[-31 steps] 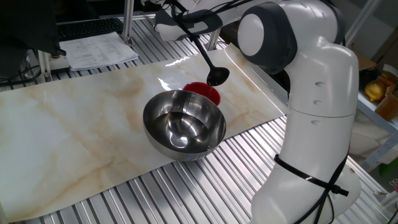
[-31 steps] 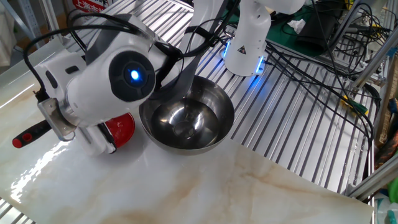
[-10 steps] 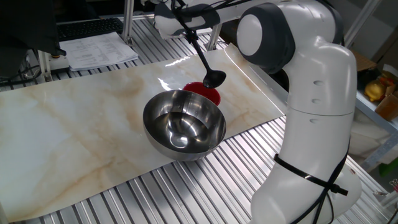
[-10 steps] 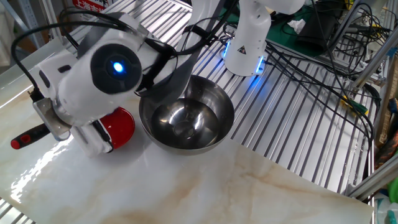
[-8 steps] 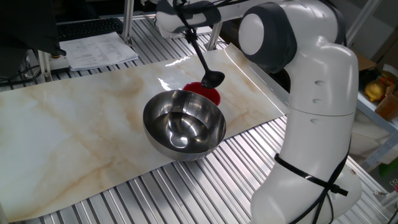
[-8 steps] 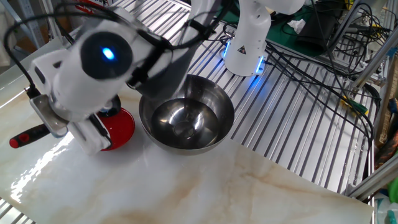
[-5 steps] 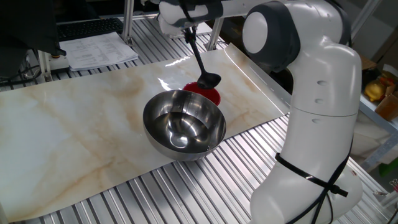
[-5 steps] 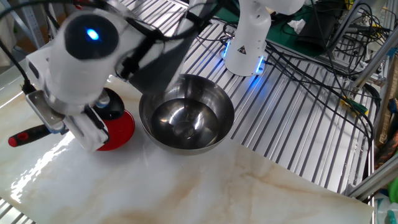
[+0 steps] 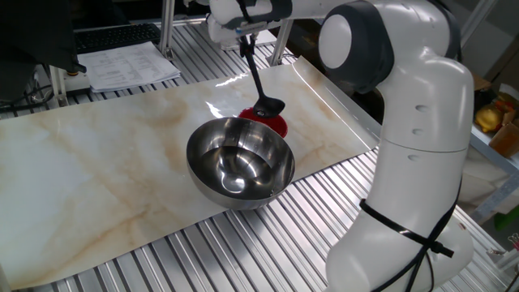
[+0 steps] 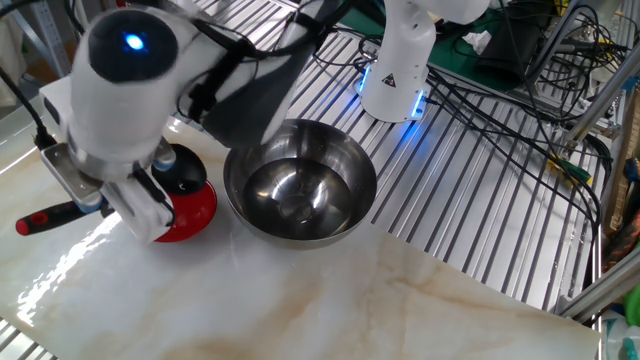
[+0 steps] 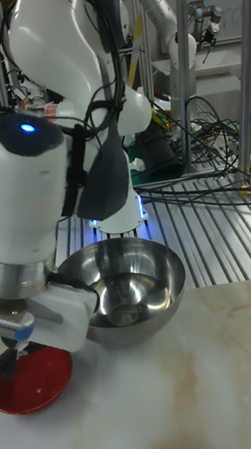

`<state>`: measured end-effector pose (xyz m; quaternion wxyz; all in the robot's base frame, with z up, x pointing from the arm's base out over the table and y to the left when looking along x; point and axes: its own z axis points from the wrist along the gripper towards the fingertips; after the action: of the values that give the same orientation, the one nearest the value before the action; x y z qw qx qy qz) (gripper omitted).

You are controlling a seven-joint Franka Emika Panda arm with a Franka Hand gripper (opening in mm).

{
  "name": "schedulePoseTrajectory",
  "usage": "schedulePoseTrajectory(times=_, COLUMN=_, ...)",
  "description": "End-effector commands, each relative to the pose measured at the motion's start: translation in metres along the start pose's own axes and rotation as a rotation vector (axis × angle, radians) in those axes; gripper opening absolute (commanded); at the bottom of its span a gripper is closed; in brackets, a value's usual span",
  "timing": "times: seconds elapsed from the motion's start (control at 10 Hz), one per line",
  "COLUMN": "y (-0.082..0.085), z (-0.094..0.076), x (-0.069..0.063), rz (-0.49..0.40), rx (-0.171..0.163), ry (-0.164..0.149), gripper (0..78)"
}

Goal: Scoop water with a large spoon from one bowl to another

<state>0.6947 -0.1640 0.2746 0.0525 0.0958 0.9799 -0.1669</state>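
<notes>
Steel bowl [image 9: 240, 164] sits mid-table [image 9: 97, 170], water [image 9: 235, 169] pooled in its bottom. Red bowl [image 9: 272, 123] is just beside it at 1 o'clock in one fixed view, partly hidden behind the steel rim. Papers [image 9: 130, 65] lie off the table at 11 o'clock. From the other side my own wrist blocks part of the red bowl. My claw [image 9: 246, 23] is clenched on the ladle [image 9: 259, 81] handle; scoop end is over the red bowl, contact unclear.

I can read no text, label or number anywhere here; the papers [image 9: 130, 65] behind my table carry print too small to make out.
</notes>
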Motion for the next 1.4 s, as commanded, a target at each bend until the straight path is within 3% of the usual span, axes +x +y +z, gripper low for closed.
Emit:
schedulePoseTrajectory(times=0.1, y=0.004, z=-0.024, x=0.011, rz=0.058, rx=-0.306, ry=0.050, gripper=1.2)
schedulePoseTrajectory(times=1.4, y=0.027, z=-0.053, x=0.044, rz=0.118, rx=-0.314, ry=0.079, gripper=1.2)
